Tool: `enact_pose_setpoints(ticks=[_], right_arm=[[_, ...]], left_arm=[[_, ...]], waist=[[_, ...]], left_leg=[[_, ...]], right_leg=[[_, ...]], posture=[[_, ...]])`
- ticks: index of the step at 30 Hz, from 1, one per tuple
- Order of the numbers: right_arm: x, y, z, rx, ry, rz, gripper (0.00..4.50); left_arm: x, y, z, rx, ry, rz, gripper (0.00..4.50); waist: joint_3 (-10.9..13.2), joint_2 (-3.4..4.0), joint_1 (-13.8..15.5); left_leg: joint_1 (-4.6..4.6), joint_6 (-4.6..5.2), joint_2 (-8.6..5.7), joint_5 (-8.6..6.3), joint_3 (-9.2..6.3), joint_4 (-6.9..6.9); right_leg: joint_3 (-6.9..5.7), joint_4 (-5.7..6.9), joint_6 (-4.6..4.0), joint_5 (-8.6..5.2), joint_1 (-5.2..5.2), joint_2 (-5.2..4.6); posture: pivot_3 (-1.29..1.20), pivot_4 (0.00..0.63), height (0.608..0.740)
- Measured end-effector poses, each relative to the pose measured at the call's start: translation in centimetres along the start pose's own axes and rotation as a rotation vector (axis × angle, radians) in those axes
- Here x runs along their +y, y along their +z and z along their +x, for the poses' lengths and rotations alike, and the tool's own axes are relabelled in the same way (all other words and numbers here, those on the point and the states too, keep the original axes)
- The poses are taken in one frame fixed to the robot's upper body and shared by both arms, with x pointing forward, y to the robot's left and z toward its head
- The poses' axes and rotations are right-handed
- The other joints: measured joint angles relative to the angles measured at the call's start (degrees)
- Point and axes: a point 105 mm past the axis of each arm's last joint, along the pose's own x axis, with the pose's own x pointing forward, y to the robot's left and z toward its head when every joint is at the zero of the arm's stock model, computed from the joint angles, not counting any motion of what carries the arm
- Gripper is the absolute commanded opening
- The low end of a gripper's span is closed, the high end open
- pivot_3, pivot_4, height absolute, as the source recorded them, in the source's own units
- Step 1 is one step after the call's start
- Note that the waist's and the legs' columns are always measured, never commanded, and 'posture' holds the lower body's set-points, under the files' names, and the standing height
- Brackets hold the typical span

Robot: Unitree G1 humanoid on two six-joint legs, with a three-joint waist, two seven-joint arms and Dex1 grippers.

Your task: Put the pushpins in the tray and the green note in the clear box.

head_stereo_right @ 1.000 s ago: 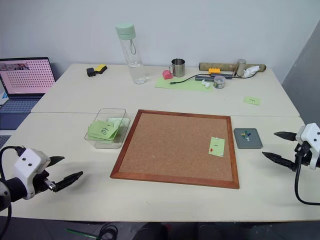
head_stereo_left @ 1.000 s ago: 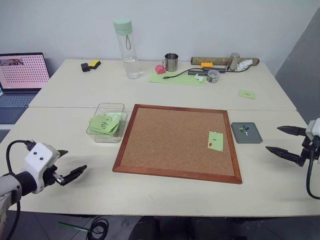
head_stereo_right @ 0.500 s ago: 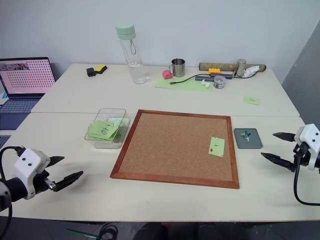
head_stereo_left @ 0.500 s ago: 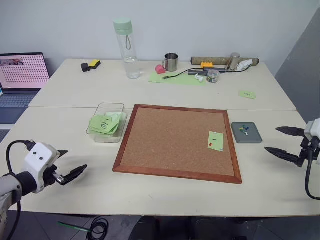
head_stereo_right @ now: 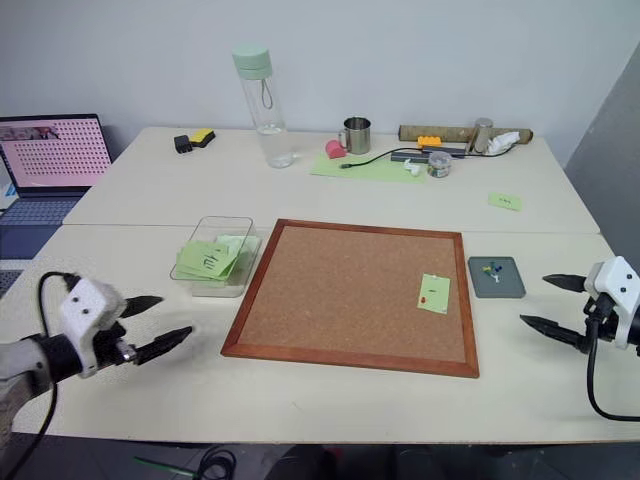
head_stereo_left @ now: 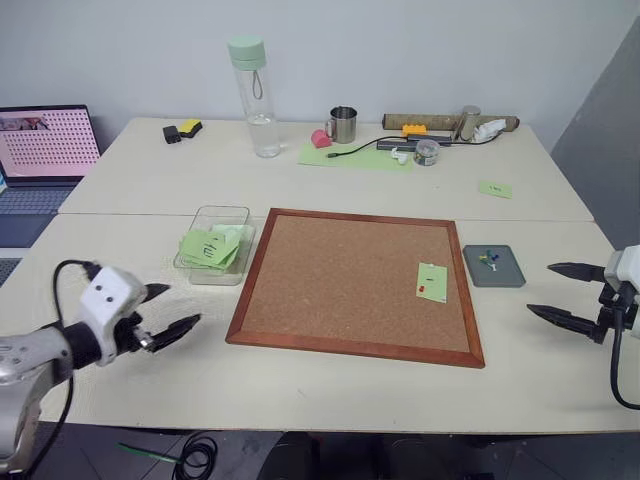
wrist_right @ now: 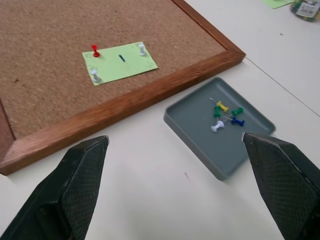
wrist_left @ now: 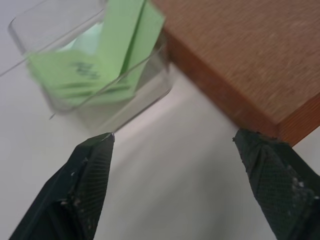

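An office or lab workroom set up as a test bench. Two pale tables stand pushed together against a bare white wall, with a grey partition at the right. A laptop sits open on a side desk, its screen showing a pink dotted grid. At the back lies everyday desk clutter: a water bottle, a steel mug, a cable and a cardboard tube. A corkboard lies flat in the middle (notes and pins, ordinary stationery). Loose cords trail on the floor.
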Motion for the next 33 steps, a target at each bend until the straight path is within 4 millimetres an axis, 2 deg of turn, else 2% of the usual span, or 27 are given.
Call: enact_pose_setpoints(ticks=[5, 6, 9, 11, 14, 16, 25, 33], right_arm=[[0.4, 1.5, 1.0, -0.035, 0.018, 0.004, 4.50], [0.6, 2.3, 1.7, -0.053, 0.026, -0.001, 4.50], [1.1, 3.0, 3.0, -0.074, 0.052, 0.003, 4.50], [1.4, 3.0, 4.0, -0.083, 0.061, 0.027, 4.50], [2.1, 3.6, 6.6, -0.078, 0.097, 0.015, 4.50], [2.0, 3.5, 7.6, -0.048, 0.088, -0.003, 4.50], [2.0, 3.6, 11.7, -0.059, 0.106, 0.047, 4.50], [1.5, 3.6, 14.8, -0.053, 0.111, 0.020, 4.50]], left_arm=[[-2.4, 4.7, 5.0, -0.135, -0.162, 0.065, 2.37], [-3.6, 5.8, 6.5, -0.178, -0.216, 0.069, 2.12], [-5.6, 6.6, 8.6, -0.213, -0.302, 0.067, 1.54], [-6.2, 7.0, 10.3, -0.236, -0.325, 0.038, 1.14], [-8.1, 8.1, 13.5, -0.300, -0.373, -0.020, 0.50], [-8.9, 8.2, 14.6, -0.316, -0.393, -0.042, 0.05], [-10.0, 5.7, 18.9, -0.258, -0.382, -0.069, 0.02], [-9.9, 5.9, 19.7, -0.283, -0.375, -0.070, 0.02]], waist=[[0.0, 0.01, 0.0], [0.0, -0.02, 0.0], [0.0, -0.05, -0.3], [0.0, -0.04, -0.3], [0.0, -0.07, -0.3], [0.0, -0.08, -0.3], [0.0, -0.09, -0.3], [-0.1, -0.08, -0.2]], left_leg=[[0.01, -0.01, -0.02, 0.00, 0.02, 0.02], [0.00, -0.01, -0.02, 0.01, 0.02, 0.04], [-0.02, -0.01, -0.01, 0.01, 0.01, 0.03], [-0.02, -0.01, -0.01, 0.01, 0.01, 0.04], [-0.04, -0.01, -0.05, 0.01, 0.02, 0.12], [-0.04, -0.03, -0.04, 0.02, 0.01, 0.11], [-0.04, -0.04, -0.06, 0.03, 0.02, 0.14], [0.02, -0.05, -0.07, 0.04, 0.00, 0.16]], right_leg=[[0.00, 0.05, 0.01, 0.00, 0.01, 0.01], [0.00, 0.05, 0.02, 0.01, 0.01, 0.02], [0.00, 0.05, 0.02, 0.01, -0.02, 0.07], [0.00, 0.05, 0.02, 0.01, -0.02, 0.07], [0.01, 0.10, 0.02, 0.01, -0.03, 0.06], [0.01, 0.08, 0.02, 0.01, -0.04, 0.07], [0.02, 0.11, 0.02, 0.01, -0.06, 0.06], [0.01, 0.14, 0.03, 0.01, -0.01, 0.04]], posture=[[0.00, 0.150, 0.740], [0.00, 0.150, 0.740], [0.00, 0.150, 0.740], [0.00, 0.150, 0.740], [0.00, 0.150, 0.740], [0.00, 0.150, 0.740], [0.00, 0.150, 0.740], [0.00, 0.150, 0.740]])
